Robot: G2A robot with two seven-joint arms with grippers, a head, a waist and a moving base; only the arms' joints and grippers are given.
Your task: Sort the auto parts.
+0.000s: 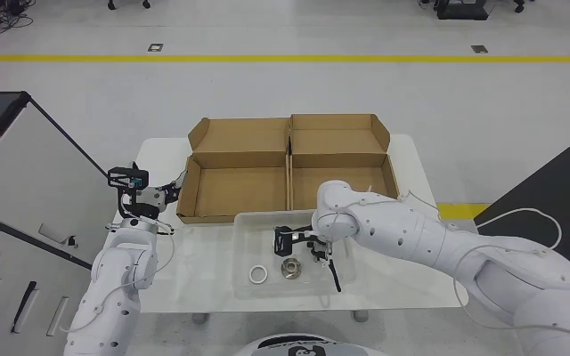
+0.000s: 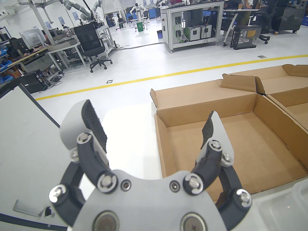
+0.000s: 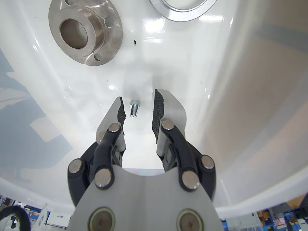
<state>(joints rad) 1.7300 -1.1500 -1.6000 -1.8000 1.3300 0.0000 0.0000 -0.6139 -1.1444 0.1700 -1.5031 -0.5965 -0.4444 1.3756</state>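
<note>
The right tool [image 3: 138, 97], jaws parted, sits low inside the white bin [image 3: 240, 97] with 1 small bolt [image 3: 133, 109] standing between its fingers and a flange [image 3: 105, 44] and a ring [image 3: 185, 13] just ahead, while the left tool [image 2: 151, 116] hangs wide open over the counter [image 2: 130, 135], a cardboard box [image 2: 240, 150] just ahead.

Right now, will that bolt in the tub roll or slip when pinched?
Likely rolls: the bolt lies sideways in the glossy tub. Probably stiff, light metal. It may skid out of the right tool.
</note>
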